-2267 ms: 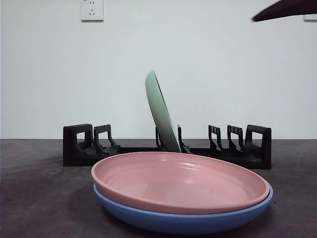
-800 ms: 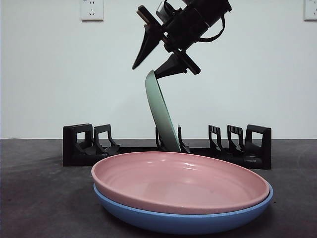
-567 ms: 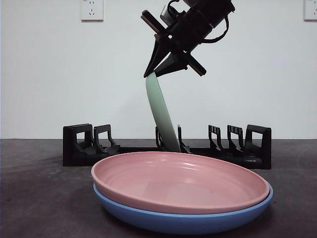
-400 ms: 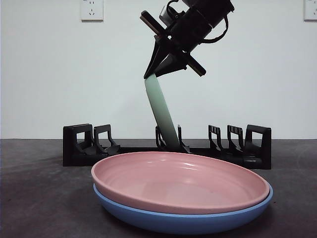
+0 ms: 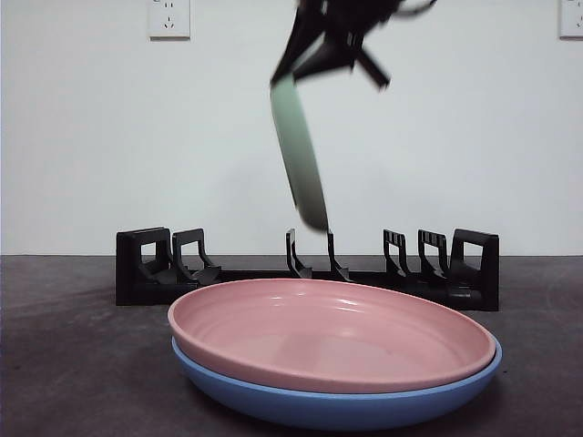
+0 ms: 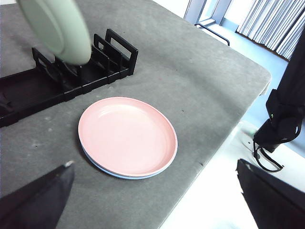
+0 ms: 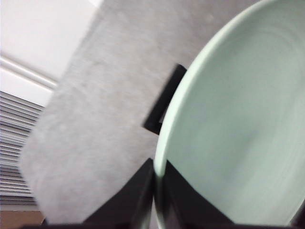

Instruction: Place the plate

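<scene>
While gripped — green plate [image 5: 299, 153] near-upright, rim-down.

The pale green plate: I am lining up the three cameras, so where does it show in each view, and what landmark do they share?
Front view: the pale green plate hangs on edge above the black slotted rack, gripped at its top rim by the right gripper.
Left wrist view: top left corner, over the rack.
Right wrist view: fills the right side, rim between the jaws.
Shared landmark: the rack.
</scene>
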Controlling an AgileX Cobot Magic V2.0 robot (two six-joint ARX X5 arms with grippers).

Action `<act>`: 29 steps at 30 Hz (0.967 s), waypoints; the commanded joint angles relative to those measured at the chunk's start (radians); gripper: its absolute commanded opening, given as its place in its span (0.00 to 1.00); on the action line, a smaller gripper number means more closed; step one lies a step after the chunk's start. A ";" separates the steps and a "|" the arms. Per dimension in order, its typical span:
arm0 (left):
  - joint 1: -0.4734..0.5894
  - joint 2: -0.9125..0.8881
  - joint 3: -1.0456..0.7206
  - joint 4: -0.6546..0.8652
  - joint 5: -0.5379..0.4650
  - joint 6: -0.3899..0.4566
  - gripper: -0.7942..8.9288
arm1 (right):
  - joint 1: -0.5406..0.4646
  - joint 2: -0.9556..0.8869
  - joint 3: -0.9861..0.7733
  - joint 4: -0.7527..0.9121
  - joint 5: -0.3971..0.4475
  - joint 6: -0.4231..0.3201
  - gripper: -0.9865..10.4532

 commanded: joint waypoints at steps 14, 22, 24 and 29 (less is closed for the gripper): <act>-0.008 0.000 0.023 0.011 0.001 0.000 0.63 | 0.063 -0.306 0.029 -0.389 0.046 -0.225 0.09; -0.008 0.000 0.023 0.014 0.001 0.000 0.63 | 0.208 -0.447 -0.016 -0.497 0.193 -0.301 0.09; -0.008 0.000 0.023 0.014 0.001 0.000 0.63 | 0.262 -0.488 -0.068 -0.496 0.220 -0.316 0.09; -0.008 0.000 0.023 0.014 0.001 -0.001 0.63 | 0.398 -0.576 -0.241 -0.460 0.296 -0.313 0.09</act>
